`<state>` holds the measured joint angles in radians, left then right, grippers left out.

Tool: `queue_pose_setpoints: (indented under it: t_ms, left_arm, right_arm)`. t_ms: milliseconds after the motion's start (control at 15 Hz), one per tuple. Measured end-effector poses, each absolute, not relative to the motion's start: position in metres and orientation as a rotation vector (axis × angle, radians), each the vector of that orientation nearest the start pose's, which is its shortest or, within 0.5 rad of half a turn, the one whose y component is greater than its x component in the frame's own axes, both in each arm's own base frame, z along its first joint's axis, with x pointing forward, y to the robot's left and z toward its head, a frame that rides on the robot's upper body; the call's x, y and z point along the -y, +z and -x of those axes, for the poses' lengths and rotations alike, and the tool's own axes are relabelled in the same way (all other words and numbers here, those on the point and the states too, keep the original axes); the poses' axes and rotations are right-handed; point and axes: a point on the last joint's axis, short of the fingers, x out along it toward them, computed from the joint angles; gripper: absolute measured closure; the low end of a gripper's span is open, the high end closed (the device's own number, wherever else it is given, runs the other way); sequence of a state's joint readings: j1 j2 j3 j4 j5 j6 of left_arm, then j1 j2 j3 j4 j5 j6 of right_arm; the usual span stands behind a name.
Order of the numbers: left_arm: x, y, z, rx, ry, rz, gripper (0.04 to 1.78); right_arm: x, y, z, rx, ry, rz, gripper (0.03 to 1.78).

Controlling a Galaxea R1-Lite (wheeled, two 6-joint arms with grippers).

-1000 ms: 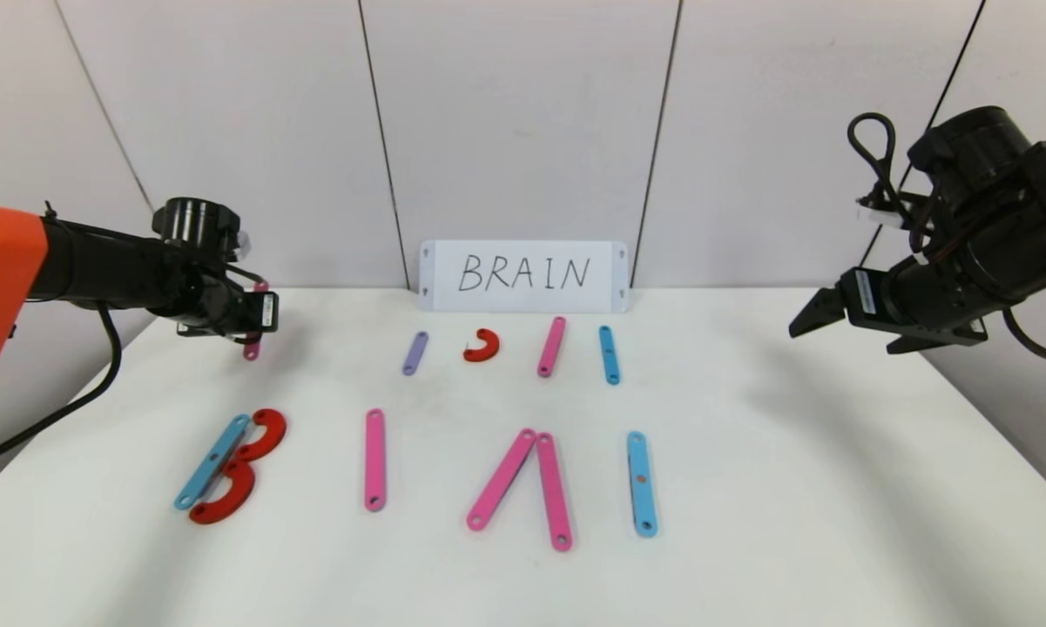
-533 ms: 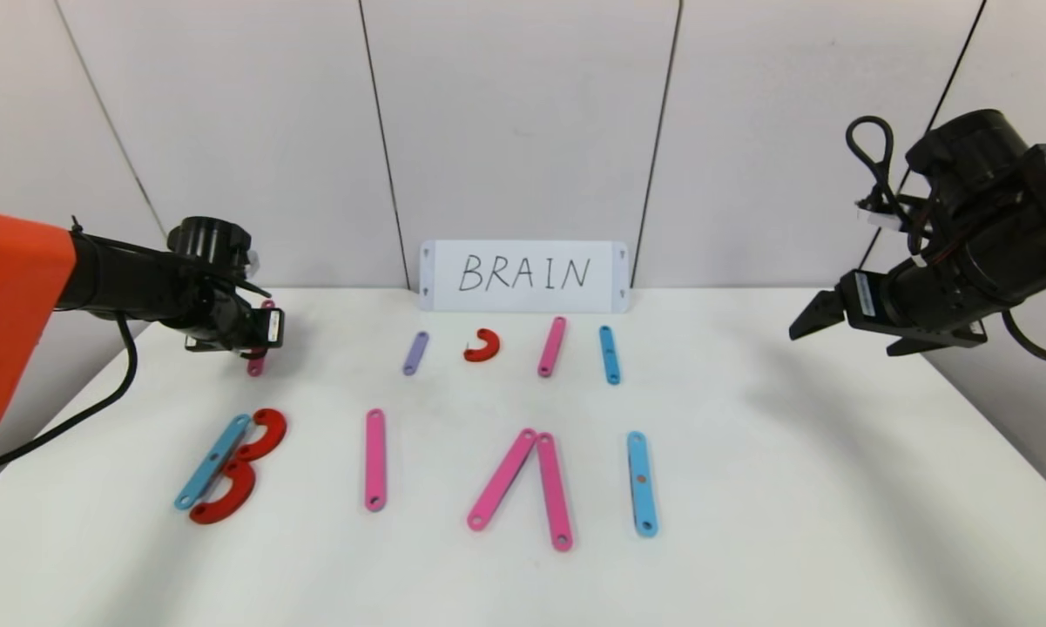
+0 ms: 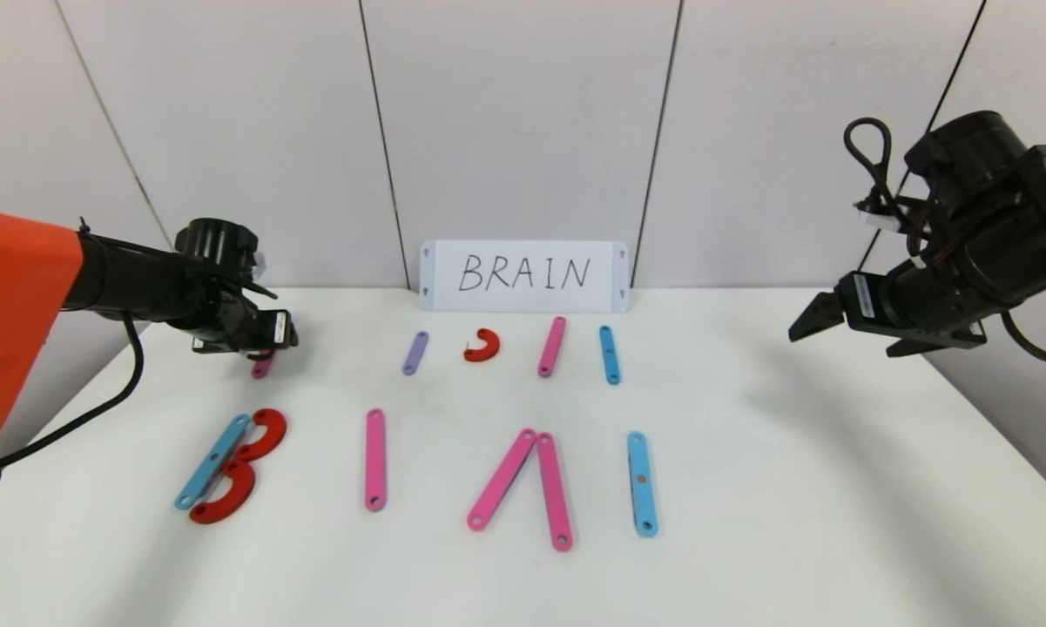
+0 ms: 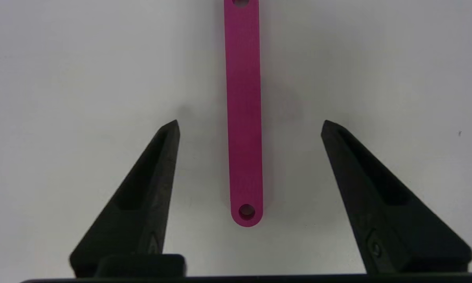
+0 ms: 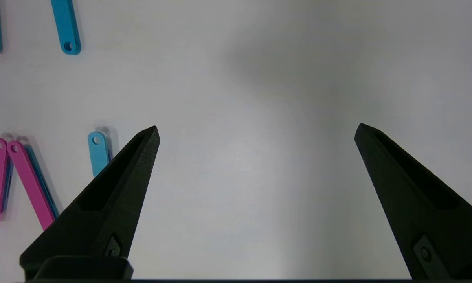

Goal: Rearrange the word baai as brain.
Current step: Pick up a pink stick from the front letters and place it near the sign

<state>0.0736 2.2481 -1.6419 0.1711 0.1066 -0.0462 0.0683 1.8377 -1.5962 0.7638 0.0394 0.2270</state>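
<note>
The word lies in the front row of the table: a light-blue strip (image 3: 212, 461) with two red arcs (image 3: 261, 434) forming a B, a single pink strip (image 3: 374, 459), two pink strips (image 3: 501, 479) leaning together at their tops, and a light-blue strip (image 3: 641, 483). My left gripper (image 3: 266, 338) is low over the far left of the table, open, its fingers either side of a pink strip (image 4: 243, 118) that lies flat, just released. In the head view only that pink strip's near end (image 3: 261, 367) shows. My right gripper (image 3: 814, 324) hangs open and empty above the right side.
Along the back lie a purple strip (image 3: 415, 353), a small red arc (image 3: 482, 346), a pink strip (image 3: 551, 346) and a light-blue strip (image 3: 609, 354). A white card (image 3: 523, 276) with BRAIN handwritten on it leans on the wall behind them.
My left gripper has come down and slightly right, then opened; the pink strip it was holding now lies on the table. The right arm has barely moved.
</note>
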Motion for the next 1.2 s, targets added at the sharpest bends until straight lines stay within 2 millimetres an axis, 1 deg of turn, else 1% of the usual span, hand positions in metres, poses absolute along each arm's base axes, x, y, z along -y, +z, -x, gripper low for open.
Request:
queue_pose_setpoints:
  t_ms: [67, 200, 333, 600, 800, 1000, 1133, 1200]
  left_arm:
    - [-0.031, 0.127, -0.444, -0.783, 0.184, 0.045, 0.37]
    - [-0.018, 0.136, -0.437, -0.806, 0.164, 0.09, 0.18]
    - [0.0, 0.149, -0.425, -0.837, 0.12, 0.13, 0.09]
    - [0.044, 0.171, -0.386, -0.971, 0.073, 0.197, 0.08]
    - [0.074, 0.181, -0.355, -1.025, 0.05, 0.221, 0.08]
    - [0.095, 0.184, -0.327, -1.054, -0.004, 0.191, 0.08]
    - [0.107, 0.182, -0.314, -1.077, -0.021, 0.192, 0.08]
    - [0.11, 0.18, -0.31, -1.087, -0.022, 0.192, 0.08]
  right_arm:
    - [-0.023, 0.234, -0.321, -1.013, -0.016, -0.193, 0.07]
    - [-0.023, 0.234, -0.321, -1.012, -0.016, -0.192, 0.07]
    - [-0.023, 0.234, -0.321, -1.011, -0.02, -0.19, 0.07]
    - [-0.024, 0.235, -0.321, -1.007, -0.04, -0.175, 0.07]
    - [-0.024, 0.235, -0.32, -1.005, -0.038, -0.175, 0.07]
    - [-0.025, 0.237, -0.319, -1.0, -0.033, -0.175, 0.07]
    - [-0.024, 0.237, -0.318, -0.998, -0.038, -0.177, 0.07]
    - [-0.024, 0.238, -0.318, -0.997, -0.037, -0.176, 0.07]
